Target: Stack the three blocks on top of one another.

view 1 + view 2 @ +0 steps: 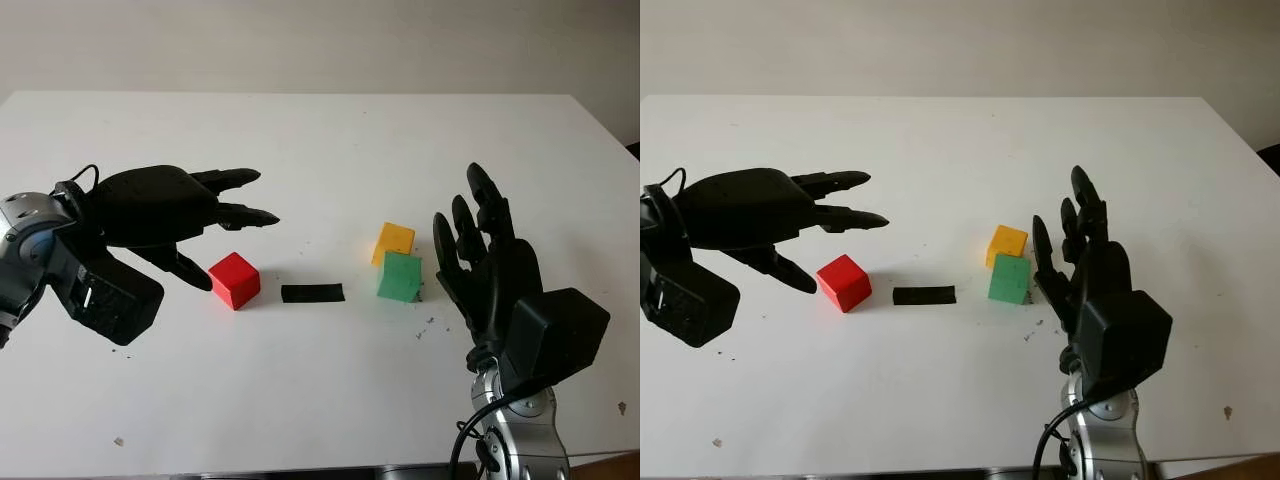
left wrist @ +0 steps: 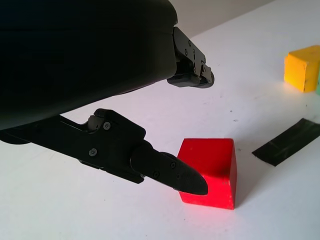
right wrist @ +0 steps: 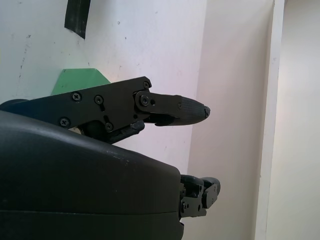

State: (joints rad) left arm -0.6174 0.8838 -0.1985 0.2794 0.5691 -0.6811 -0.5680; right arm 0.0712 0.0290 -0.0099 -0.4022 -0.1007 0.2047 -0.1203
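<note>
The red block (image 1: 234, 279) lay on the bench (image 1: 320, 150), just beside the left robot hand (image 1: 175, 215) — toward its fingertips and a little below them, the thumb still above it. This hand was open and held nothing. The right robot hand (image 1: 480, 260) was open too, nearer to the green block (image 1: 400, 277) and the yellow block (image 1: 393, 241) — those two touching, well apart from the red one.

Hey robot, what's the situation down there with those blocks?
Left hand open, over red block. Right hand open, beside green block. Yellow block touching green, none stacked. Black tape strip between, flat, no obstruction.
</note>
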